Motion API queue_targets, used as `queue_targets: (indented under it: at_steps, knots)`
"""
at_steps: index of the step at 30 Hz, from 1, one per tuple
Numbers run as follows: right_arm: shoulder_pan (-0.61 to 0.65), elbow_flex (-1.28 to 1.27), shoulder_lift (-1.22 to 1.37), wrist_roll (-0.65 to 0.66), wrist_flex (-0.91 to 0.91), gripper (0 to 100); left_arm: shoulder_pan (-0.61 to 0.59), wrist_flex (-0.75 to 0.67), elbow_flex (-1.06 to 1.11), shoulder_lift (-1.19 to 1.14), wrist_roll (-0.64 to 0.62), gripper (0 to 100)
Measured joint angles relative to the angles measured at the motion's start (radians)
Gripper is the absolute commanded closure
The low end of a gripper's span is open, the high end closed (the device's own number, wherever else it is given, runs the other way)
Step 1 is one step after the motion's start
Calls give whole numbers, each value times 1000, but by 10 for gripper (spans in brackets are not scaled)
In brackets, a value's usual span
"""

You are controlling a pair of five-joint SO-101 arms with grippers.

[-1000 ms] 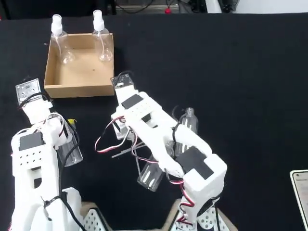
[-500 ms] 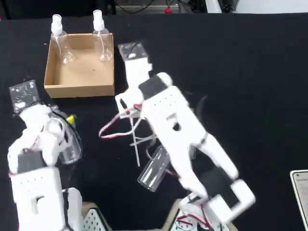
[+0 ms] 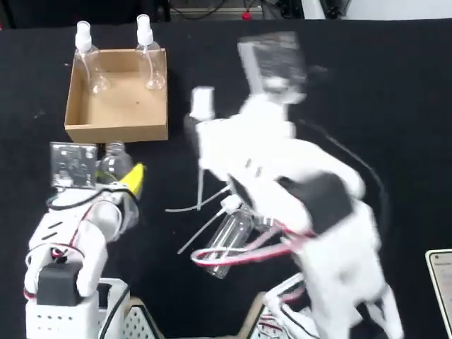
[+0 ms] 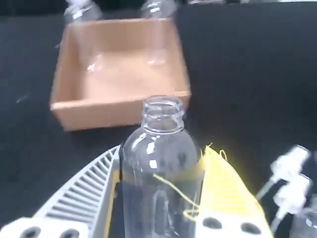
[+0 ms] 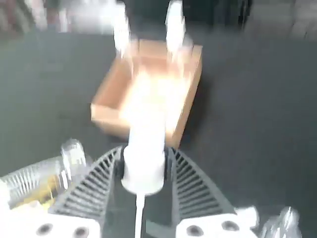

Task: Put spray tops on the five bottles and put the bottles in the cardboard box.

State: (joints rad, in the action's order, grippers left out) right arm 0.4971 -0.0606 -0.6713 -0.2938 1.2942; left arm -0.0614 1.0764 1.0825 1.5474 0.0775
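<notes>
My left gripper (image 3: 116, 176) is shut on a clear bottle (image 3: 113, 154) with an open neck, held just in front of the cardboard box (image 3: 78, 113). In the left wrist view the bottle (image 4: 158, 158) stands between the white and yellow fingers. To the right of the box, my right gripper (image 3: 202, 116) is shut on a white spray top (image 3: 203, 100) whose thin tube hangs down. From the right wrist, the spray top (image 5: 143, 153) lines up with the box (image 5: 148, 94) beyond. Two capped bottles (image 3: 145, 42) lean in the box's far side.
Another clear bottle (image 3: 224, 240) lies on the black table in front of the right arm, with loose spray tops (image 3: 229, 205) and their tubes beside it. A white card (image 3: 441, 272) sits at the right edge.
The right arm rose from the table with the spray top. The left arm shifted its bottle forward, closer to the box.
</notes>
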Motion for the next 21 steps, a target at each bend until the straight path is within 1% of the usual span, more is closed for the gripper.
queue_targets:
  at_steps: [5, 8, 13, 16, 21]
  knots:
    - [-176, 0, -144, 0, -46, 987, 157, 0, -15, 78, 8, 870]
    - [-209, 0, -196, 0, -48, 987, 227, 0, -25, 140, 14, 870]
    - [-199, 9, -227, 0, -89, 987, 348, 0, -26, 264, 14, 870]
    - [-147, 9, -229, 0, -158, 987, 373, 0, -21, 273, 6, 870]
    - [-61, 9, -229, 0, -252, 987, 382, 0, 20, 273, -61, 870]
